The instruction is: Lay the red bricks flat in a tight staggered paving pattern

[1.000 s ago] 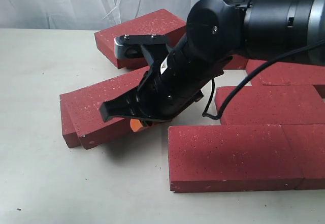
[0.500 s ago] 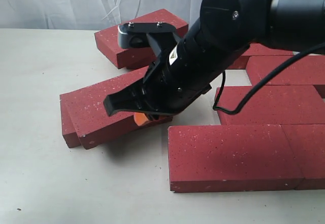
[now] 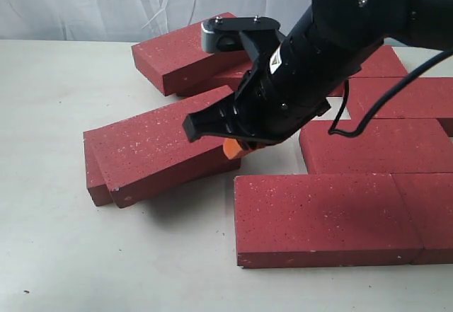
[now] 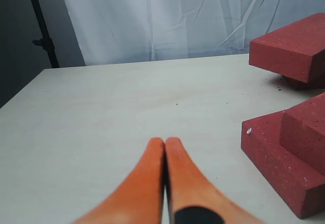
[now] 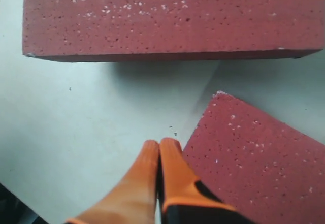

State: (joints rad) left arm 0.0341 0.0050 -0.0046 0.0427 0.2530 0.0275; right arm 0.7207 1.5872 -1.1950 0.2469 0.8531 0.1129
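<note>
Backdrop: white curtain (image 3: pixel 85 1); pale tabletop (image 3: pixel 56 255) below. Count of red bricks (image 3: pixel 318 216): about nine, the arm hiding parts. Five lie flat at right, butted in offset rows, apparently paving begun. Two seem stacked at back left. One angled brick (image 3: pixel 156 146) lies flat on another, probably unplaced stock.

Tools: two.
- Right tool (image 3: pixel 236 148): fingers together, empty, beside the angled brick's end, drawing away.
- Left tool (image 4: pixel 165 150): together, empty, over bare tabletop.

A pale cream matte tabletop (image 3: pixel 56 241) carries dark red, white-speckled rectangular bricks (image 3: pixel 375 146). Just nearer the camera than the right claw (image 3: pixel 235 148), a front brick (image 3: pixel 318 216) lies flat, tight against its neighbours. Left of the claw, an angled brick (image 3: pixel 152 149) lies flat on a lower brick (image 3: pixel 94 177). Behind the claw sit rear bricks (image 3: pixel 187 50).
</note>
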